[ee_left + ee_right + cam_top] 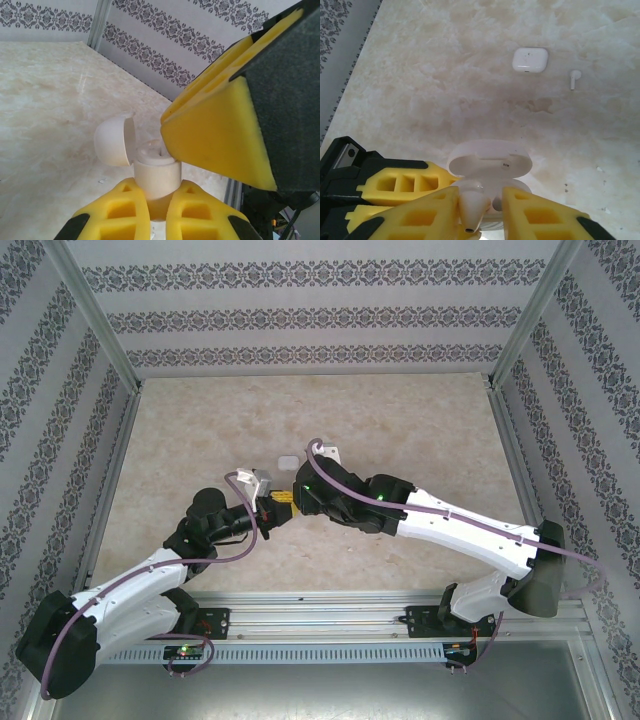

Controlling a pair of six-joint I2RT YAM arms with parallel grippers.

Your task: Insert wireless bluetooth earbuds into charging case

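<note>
An open white charging case (157, 175) stands upright between the yellow fingers of my left gripper (157, 192), which is shut on its body, with the lid (116, 139) flipped back to the left. My right gripper (480, 195) hangs right over the case's mouth (489, 159). A white earbud (472, 205) sits between its fingers, stem toward the camera, resting against the left finger. A gap shows between the earbud and the right finger, so the jaws stand slightly open. In the top view both grippers (268, 502) (290, 498) meet at the table's middle.
A closed white case (530, 60) lies farther out on the marble table, also seen from above (288, 461). A loose earbud (575, 78) lies just right of it. Patterned walls and metal posts enclose the table (420, 420).
</note>
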